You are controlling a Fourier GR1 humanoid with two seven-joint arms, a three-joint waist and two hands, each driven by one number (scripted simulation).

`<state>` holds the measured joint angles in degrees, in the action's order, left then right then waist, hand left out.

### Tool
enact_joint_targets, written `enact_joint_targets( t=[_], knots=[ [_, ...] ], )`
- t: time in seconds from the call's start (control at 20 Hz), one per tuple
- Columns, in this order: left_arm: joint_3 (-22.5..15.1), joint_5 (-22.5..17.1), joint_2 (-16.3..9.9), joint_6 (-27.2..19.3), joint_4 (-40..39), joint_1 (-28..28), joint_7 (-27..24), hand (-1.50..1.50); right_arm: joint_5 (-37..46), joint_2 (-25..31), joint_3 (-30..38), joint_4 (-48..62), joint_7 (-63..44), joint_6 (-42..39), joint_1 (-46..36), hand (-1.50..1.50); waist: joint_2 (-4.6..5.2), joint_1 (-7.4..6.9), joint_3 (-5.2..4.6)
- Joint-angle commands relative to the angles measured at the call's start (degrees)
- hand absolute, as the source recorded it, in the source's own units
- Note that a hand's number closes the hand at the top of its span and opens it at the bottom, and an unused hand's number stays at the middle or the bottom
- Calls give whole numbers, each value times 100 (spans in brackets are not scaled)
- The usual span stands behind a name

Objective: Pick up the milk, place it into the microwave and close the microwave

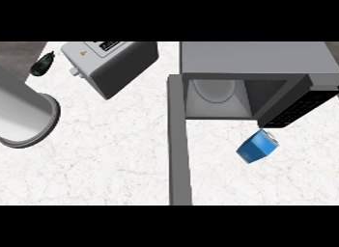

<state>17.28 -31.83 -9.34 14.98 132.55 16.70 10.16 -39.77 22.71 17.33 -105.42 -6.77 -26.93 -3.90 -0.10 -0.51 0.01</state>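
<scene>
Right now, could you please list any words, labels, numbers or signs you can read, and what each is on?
No text can be read.
Toaster: a small yellow mark on its top, too small to read.
Milk: no print can be made out on its blue sides.
Microwave: its dark panel shows no readable characters.

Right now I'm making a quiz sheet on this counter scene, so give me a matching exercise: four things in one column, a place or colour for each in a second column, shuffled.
Things:
1. milk carton
2. microwave
3. toaster
4. dark green object

Descriptions:
A. far left edge of the counter
B. blue, tilted on the counter in front of the open cavity
C. white, between the dark object and the microwave
D. grey, door swung open

Pairs: 1-B, 2-D, 3-C, 4-A
</scene>
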Motion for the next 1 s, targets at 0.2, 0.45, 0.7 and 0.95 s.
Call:
enact_joint_targets(
  t=[0.2, 0.45, 0.7, 0.95],
  knots=[
    [753, -948, -149, 341, 291, 362, 257, -150, 1017, -318, -112, 913, 664, -451, 168, -150, 6, 0, 2],
    [718, -825, 281, 771, 588, 993, 28, -150, 1848, -383, -68, 1683, 1093, -143, -38, -150, 3, -44, 2],
    [930, -1122, 103, 916, 616, 1037, 30, -150, 2814, -647, -332, 2656, 2122, -144, 65, -150, 19, -130, 12],
    [850, -968, 82, 933, 356, 873, -27, -150, 3147, -585, -366, 3154, 2599, -128, 85, -150, 49, -144, 16]
  ],
)
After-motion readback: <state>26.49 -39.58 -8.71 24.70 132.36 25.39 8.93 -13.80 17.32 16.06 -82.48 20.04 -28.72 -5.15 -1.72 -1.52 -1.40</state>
